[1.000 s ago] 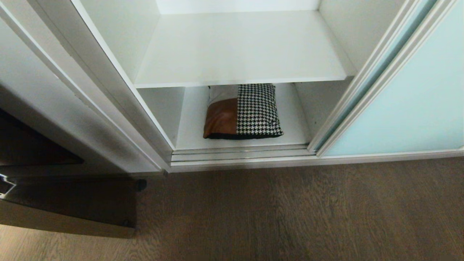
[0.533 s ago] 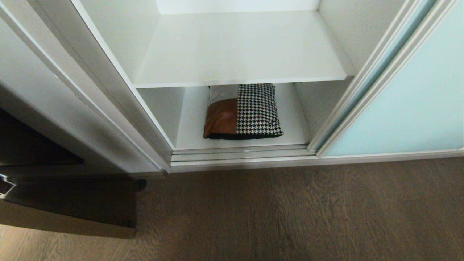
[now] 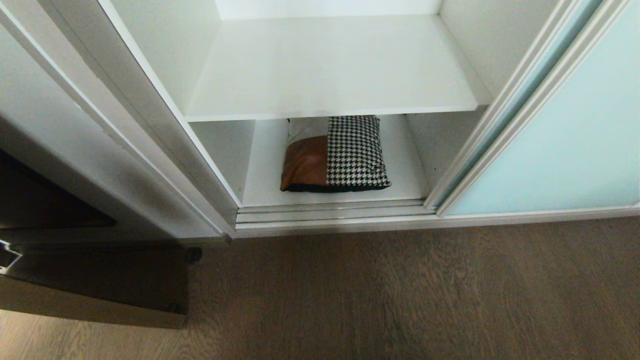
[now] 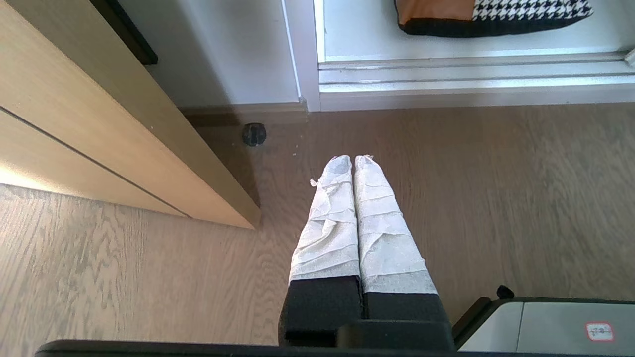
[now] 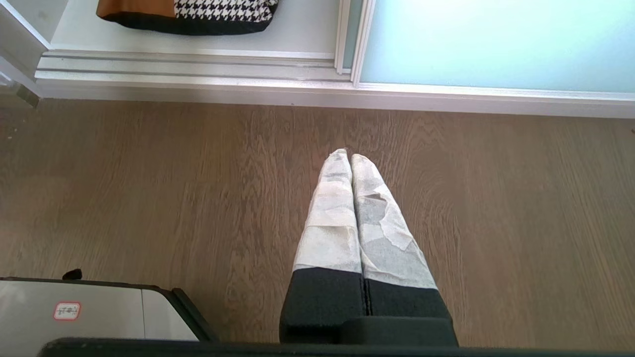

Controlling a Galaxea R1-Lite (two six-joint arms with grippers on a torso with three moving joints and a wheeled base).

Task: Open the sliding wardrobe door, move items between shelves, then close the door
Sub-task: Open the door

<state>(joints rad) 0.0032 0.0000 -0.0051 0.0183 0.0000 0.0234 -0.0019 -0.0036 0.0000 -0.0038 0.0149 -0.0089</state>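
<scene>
Cushion (image 3: 334,154): lying flat on lower shelf (image 3: 405,165), toward its front edge, roughly centred between side edges; houndstooth face up, tan patch toward left edge, rear part tucked under upper shelf (image 3: 330,65). Upper shelf bare.

Door (image 3: 565,135): slid aside to the right, compartment exposed, floor track (image 3: 330,212) visible along front edge of lower shelf.

Left tool (image 4: 353,159): clenched, empty, hanging over the floor (image 4: 496,198) short of the track. Right tool (image 5: 346,154): clenched, empty, likewise over the floor, in line with the door's edge. Neither in head view; both well apart from the cushion.

Stage, as judged: door step complete; cushion transfer not yet begun.

Hazards from here:
- Approach with tools clenched: no grasp possible, cushion merely pushed toward rear edge of lower shelf. Release before reaching in.
- Low clearance under upper shelf: risk of arm or tool striking its thin front edge during entry or lift.
- Soft, compliant cushion: single-corner pinch likely to sag, drag over the track or slip free. Grip near front seam, deep enough.
- Lift path: cushion must clear upper shelf's front edge before moving inward; otherwise snag and drop to floor.
- Door edge near right side of opening: contact could shift it and narrow access.
</scene>
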